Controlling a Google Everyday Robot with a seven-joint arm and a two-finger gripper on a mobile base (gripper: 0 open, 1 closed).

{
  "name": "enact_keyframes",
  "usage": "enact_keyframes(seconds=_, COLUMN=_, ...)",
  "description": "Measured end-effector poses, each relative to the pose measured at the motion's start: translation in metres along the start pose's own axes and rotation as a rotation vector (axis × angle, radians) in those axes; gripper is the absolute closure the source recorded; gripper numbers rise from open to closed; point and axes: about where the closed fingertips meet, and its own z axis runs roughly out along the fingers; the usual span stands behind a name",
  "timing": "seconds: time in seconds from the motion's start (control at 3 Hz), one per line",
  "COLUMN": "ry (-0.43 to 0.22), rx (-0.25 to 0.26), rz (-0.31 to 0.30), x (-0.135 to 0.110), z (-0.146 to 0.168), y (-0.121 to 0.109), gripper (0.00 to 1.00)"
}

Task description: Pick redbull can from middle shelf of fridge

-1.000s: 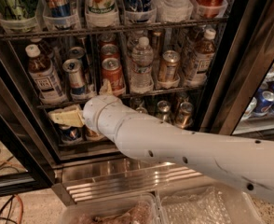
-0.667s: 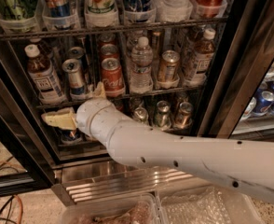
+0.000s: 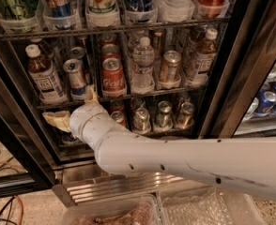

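Upright redbull can point(image 3: 75, 78), gripper point(image 3: 73, 108) just below

Middle shelf, thin dark wire rack point(image 3: 152, 93), sits inside the tall glass-door drinks fridge point(image 3: 222, 78). On it the slim silver-blue aluminium redbull can point(image 3: 76, 81) has a white-capped brown plastic bottle point(image 3: 42, 75) just at its 9 o'clock, a red cola can point(image 3: 113, 76) just at 3, and a clear water bottle point(image 3: 142, 65) further toward 3. Tan two-finger pincer point(image 3: 70, 105) is at the can's 6 o'clock, in front of the rack edge, fingers apart. White arm point(image 3: 199, 158) runs off to 4 o'clock.
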Motion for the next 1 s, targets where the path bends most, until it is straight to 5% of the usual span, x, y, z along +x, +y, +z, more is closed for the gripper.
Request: enact_keyframes(seconds=1.0, ry=-0.027, rx=0.175, rz=-0.032, x=-0.009, z=0.008, y=-0.04, gripper=0.2)
